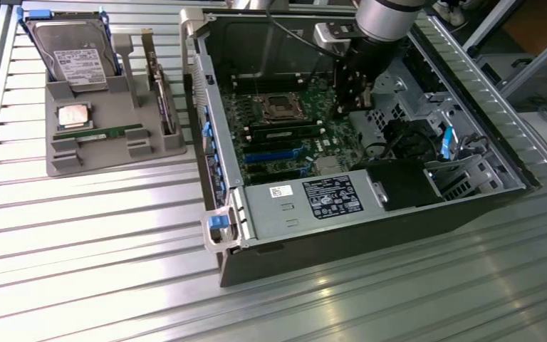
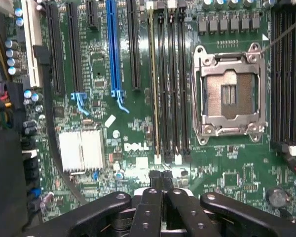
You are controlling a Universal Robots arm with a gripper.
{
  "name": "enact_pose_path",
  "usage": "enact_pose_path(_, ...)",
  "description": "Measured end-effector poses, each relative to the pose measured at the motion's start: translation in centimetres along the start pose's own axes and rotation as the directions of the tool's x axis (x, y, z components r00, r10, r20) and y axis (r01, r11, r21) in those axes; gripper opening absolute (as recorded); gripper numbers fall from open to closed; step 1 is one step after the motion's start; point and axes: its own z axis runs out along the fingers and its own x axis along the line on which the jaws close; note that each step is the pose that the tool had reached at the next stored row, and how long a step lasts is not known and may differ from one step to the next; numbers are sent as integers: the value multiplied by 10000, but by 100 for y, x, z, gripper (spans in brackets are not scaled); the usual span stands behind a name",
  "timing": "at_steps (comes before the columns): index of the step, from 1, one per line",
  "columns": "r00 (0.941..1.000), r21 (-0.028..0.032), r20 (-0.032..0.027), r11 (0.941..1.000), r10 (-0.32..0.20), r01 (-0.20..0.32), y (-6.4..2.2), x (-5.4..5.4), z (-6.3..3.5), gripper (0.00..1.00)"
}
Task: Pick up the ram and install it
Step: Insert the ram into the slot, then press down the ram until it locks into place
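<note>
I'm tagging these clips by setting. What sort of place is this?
Probably a robotics lab's computer-assembly bench: an open desktop computer case on a ribbed aluminium table, a grey fixture holding a hard drive, processor chip and ram.

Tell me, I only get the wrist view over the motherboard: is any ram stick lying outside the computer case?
Observer: Yes, a green ram stick lies in the gray holder at the exterior view's left, outside the case.
Operator: What else sits in that holder?
Observer: A hard drive stands at its far end, a square silver processor chip between it and the stick.
Operator: Where is the arm?
Observer: The arm reaches down into the open case, above the motherboard.
</note>
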Motion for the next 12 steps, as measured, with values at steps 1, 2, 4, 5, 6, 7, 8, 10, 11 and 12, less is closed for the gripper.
enact_pose_path(1, 10000, 0, 0, 10000, 0, 0, -24, -3, -21, 10)
enact_pose_path(2, 10000, 0, 1, 10000, 0, 0, -48, -3, -86, 10)
enact_pose_path(4, 10000, 0, 0, 10000, 1, -1, -61, -4, -96, 10)
enact_pose_path(5, 10000, 0, 0, 10000, 1, -1, -61, -4, -96, 10)
enact_pose_path(6, 10000, 0, 0, 10000, 0, 0, -61, -4, -96, 10)
enact_pose_path(7, 10000, 0, 0, 10000, 0, 0, -61, -4, -96, 10)
enact_pose_path(8, 10000, 0, 0, 10000, 0, 0, -61, -4, -96, 10)
enact_pose_path(10, 10000, -1, 7, 10000, 0, 0, 45, 2, -89, 10)
enact_pose_path(11, 10000, -1, 7, 10000, 0, 0, 113, 6, -74, 10)
enact_pose_path(12, 10000, -1, 8, 10000, 0, 0, 140, 6, -62, 10)
